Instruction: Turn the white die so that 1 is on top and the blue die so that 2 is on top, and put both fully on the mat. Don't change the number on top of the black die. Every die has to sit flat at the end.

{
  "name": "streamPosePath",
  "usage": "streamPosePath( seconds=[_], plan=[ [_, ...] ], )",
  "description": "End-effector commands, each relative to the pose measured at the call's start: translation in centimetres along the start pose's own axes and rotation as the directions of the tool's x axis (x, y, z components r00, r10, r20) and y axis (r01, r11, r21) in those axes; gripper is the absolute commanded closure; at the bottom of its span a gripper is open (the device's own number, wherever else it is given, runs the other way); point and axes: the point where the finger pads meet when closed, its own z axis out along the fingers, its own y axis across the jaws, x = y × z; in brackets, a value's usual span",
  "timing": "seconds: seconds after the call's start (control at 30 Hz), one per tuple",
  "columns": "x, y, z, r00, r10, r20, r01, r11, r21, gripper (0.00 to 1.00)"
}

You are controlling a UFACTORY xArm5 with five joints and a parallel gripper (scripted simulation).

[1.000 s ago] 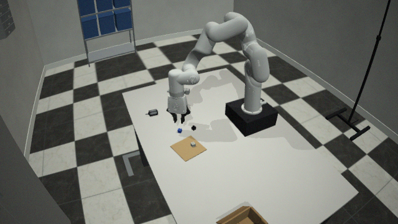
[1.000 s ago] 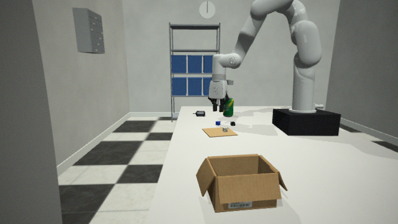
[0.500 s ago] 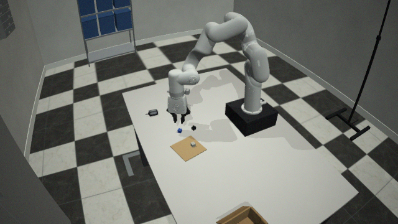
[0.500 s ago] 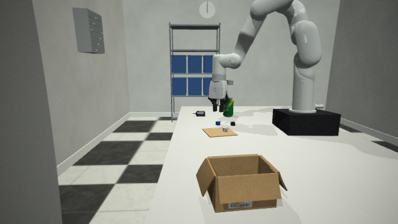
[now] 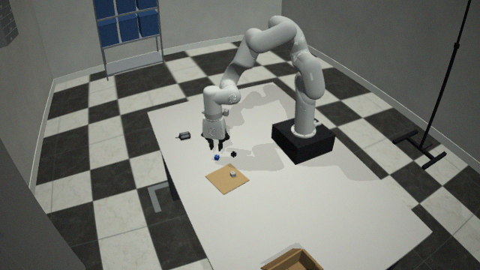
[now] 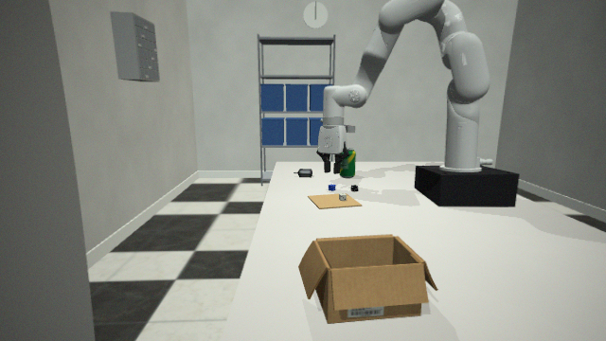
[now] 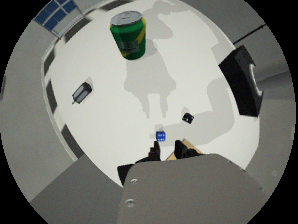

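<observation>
Nearest the exterior camera, an open cardboard box (image 6: 365,279) sits on the white table (image 6: 473,265); the top view cuts it off at the bottom edge, showing only part of it.

Past the box lies the tan mat (image 5: 227,178). White die (image 5: 232,174) rests on the mat, inside its far corner. Top face too small to read in any view.

Beyond the mat, off it on the bare table: blue die (image 5: 216,157) and black die (image 5: 233,154), near each other but apart. Pips legible only on the blue one, in the wrist view. Wrist view shows the blue die (image 7: 160,136) just ahead of the fingertips, with the black die (image 7: 188,119) off to one side.

Gripper (image 5: 216,146) hangs above the blue die, clear of it, fingers pointing down. Fingers drawn partway in, nothing between them. In the wrist view the gripper body blocks the lower half of the frame.

Farther back: a small dark gadget (image 5: 184,136), identity unclear, and a green can (image 7: 129,35), half hidden behind the gripper in the exterior view.
</observation>
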Motion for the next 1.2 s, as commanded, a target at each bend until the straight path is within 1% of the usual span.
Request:
streamPosePath(
  seconds=[0.0, 0.33, 0.4, 0.7, 1.17],
  plan=[
    [0.0, -0.1, 0.6, 1.0, 0.0, 0.002, 0.0, 1.0, 0.003, 0.64],
    [0.1, -0.2, 2.2, 1.0, 0.0, 0.002, 0.0, 1.0, 0.003, 0.64],
    [0.1, -0.2, 2.2, 1.0, 0.0, 0.002, 0.0, 1.0, 0.003, 0.64],
    [0.1, -0.2, 3.3, 1.0, 0.0, 0.002, 0.0, 1.0, 0.003, 0.64],
    [0.2, -0.3, 3.9, 1.0, 0.0, 0.002, 0.0, 1.0, 0.003, 0.64]
  ],
)
